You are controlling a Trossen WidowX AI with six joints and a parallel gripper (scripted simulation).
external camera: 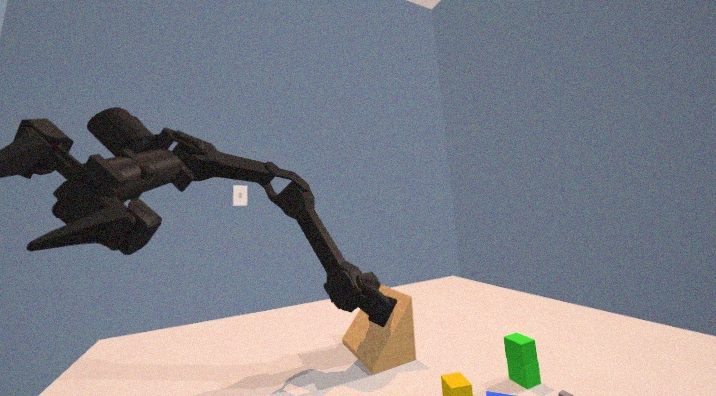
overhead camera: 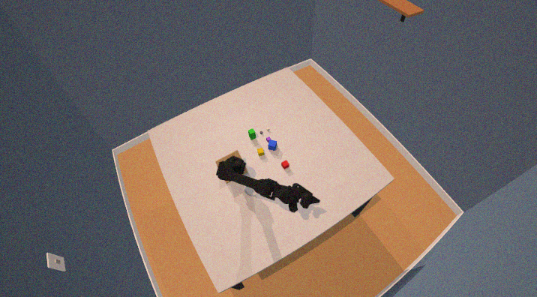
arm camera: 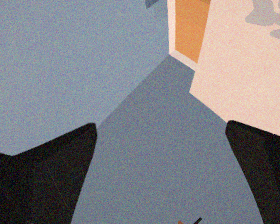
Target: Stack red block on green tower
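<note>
Black pincer (overhead camera: 307, 202) hangs wide open and empty above the pale tabletop (overhead camera: 328, 119), well apart from the blocks.

Red block (overhead camera: 285, 164) sits on the tabletop up-frame and a little left of the pincer in the top view, untouched and nearest to it of the coloured pieces; the green tower (overhead camera: 251, 133) stands upright farther off beyond it, with a yellow block (overhead camera: 260, 151) and a blue block (overhead camera: 272, 145) lying between tower and red block. In the exterior view the arm (external camera: 316, 233) reaches out from its tan wedge base (external camera: 385, 338), the pincer held high to the left, away from the green tower. The wrist view shows both fingers spread with only wall and floor between them.
</note>
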